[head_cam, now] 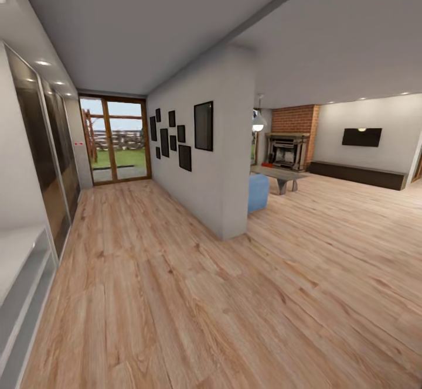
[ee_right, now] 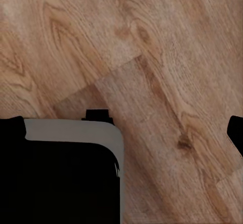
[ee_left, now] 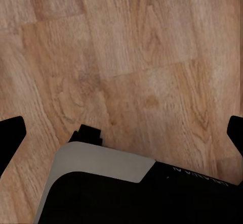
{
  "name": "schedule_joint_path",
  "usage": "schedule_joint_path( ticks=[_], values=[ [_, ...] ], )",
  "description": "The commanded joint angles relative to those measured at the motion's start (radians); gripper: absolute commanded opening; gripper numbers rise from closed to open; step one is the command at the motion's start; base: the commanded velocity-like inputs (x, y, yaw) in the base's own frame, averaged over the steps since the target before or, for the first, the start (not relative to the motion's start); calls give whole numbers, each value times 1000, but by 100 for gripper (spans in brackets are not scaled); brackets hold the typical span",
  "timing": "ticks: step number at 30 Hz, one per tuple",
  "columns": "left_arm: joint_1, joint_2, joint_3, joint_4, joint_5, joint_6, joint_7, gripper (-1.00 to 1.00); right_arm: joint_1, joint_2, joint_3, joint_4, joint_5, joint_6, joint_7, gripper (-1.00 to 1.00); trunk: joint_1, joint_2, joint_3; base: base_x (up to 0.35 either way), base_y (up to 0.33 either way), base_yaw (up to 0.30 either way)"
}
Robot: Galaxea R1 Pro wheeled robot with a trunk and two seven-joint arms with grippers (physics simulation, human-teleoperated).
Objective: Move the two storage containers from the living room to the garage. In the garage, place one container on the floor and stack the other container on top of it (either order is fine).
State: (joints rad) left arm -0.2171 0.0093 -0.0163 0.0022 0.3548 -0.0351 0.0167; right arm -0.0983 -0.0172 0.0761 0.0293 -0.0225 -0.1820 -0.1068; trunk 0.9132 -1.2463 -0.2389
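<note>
Wood-plank flooring (head_cam: pixel 193 295) runs past a dividing wall (head_cam: pixel 220 172) toward the low table (head_cam: pixel 280 174); both end effectors spread, holding nothing.

White dividing wall (head_cam: pixel 225 160) – 9 black frames (head_cam: pixel 203 125), blue seat (head_cam: pixel 258 192), wall TV (head_cam: pixel 361 137)

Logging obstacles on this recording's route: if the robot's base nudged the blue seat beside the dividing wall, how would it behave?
The blue seat looks soft and legless, so it would probably slide over the smooth plank floor, not tip.

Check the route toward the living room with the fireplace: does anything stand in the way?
The white partition wall stands ahead at centre. The wood-plank floor to its right runs unobstructed toward the brick fireplace; a blue seat and low table sit nearer.
</note>
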Motion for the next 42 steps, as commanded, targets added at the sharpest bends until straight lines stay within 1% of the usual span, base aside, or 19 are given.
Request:
schedule_joint_path(
  ticks=[1, 25, 29, 42],
  values=[
    [-1, 0, -2, 1, 4, -3, 2, 100, -1, 0, 8, 3, -2, -5, -3, 100, 1, -1, -1, 326, 0, 10],
    [-1, -1, -2, 1, 4, 0, 2, 100, -1, 0, 11, 3, 2, -5, -3, 100, 1, -1, -1, 326, 0, -5],
    [-1, -2, -2, 1, 4, -1, 2, 100, -1, 0, 11, 3, 1, -5, -4, 100, 1, -1, -1, 326, 0, -193],
    [-1, -2, -2, 1, 4, 1, 2, 100, -1, 0, 11, 3, 2, -4, -4, 100, 1, -1, -1, 326, 0, -287]
  ],
)
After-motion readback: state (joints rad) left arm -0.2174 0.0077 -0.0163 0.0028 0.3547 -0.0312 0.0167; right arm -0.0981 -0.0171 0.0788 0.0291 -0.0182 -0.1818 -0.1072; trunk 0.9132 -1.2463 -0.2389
